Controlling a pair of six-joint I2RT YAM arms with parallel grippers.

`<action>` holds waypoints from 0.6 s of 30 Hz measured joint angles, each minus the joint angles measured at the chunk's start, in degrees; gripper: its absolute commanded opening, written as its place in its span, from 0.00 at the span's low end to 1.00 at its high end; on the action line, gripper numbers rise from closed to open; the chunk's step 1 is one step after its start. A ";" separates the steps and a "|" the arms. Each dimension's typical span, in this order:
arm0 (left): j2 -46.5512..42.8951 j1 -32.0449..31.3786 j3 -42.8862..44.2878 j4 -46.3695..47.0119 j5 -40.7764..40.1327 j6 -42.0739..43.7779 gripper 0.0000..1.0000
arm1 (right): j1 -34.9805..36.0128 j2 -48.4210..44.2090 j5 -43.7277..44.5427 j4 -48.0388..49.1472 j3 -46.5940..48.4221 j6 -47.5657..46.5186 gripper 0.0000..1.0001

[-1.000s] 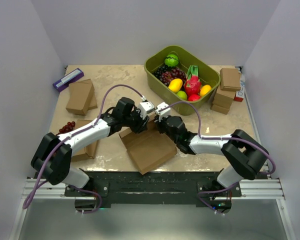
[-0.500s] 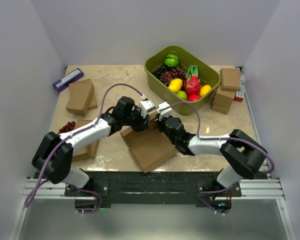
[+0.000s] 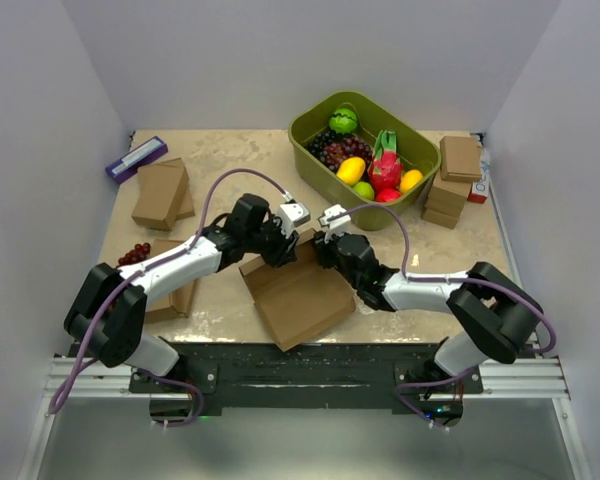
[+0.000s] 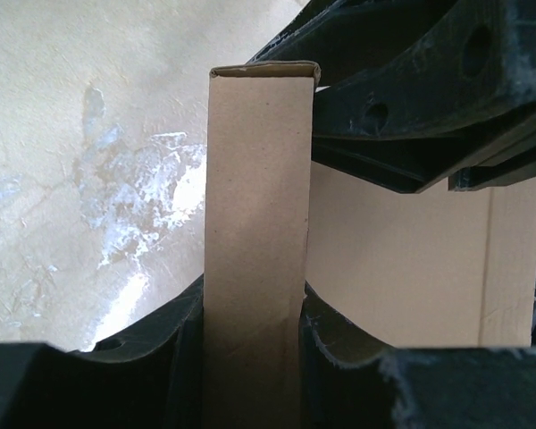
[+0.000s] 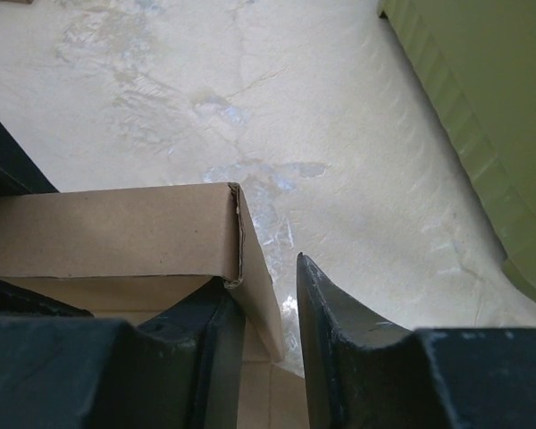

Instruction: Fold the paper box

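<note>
Left gripper (image 4: 255,332) clamps a raised wall of the box (image 3: 298,296); right gripper (image 5: 266,295) straddles its corner (grip state indeterminate).

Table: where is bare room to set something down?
Bare table lies at the rear between the flat brown boxes and the green tub, and on the right, nearer than the tub. Crowded: around the paper box.

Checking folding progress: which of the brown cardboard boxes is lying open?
The paper box at near centre, inside showing; the left boxes and right stack are closed.
</note>
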 measured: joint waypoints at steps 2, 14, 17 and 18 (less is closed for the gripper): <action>0.00 -0.02 -0.02 -0.68 0.20 0.00 0.25 | -0.26 -0.39 -1.60 0.04 -0.83 0.68 0.34; 0.00 0.00 -0.02 -2.86 -0.17 -0.02 0.25 | -0.81 -1.70 -5.49 -0.11 -4.83 3.21 0.38; 0.00 0.04 -0.02 -2.93 -0.22 -0.04 0.25 | -0.90 -1.70 -5.73 -0.04 -4.83 3.30 0.40; 0.00 0.09 -0.02 -2.97 -0.20 -0.02 0.25 | -0.94 -1.66 -5.79 0.04 -4.83 3.30 0.40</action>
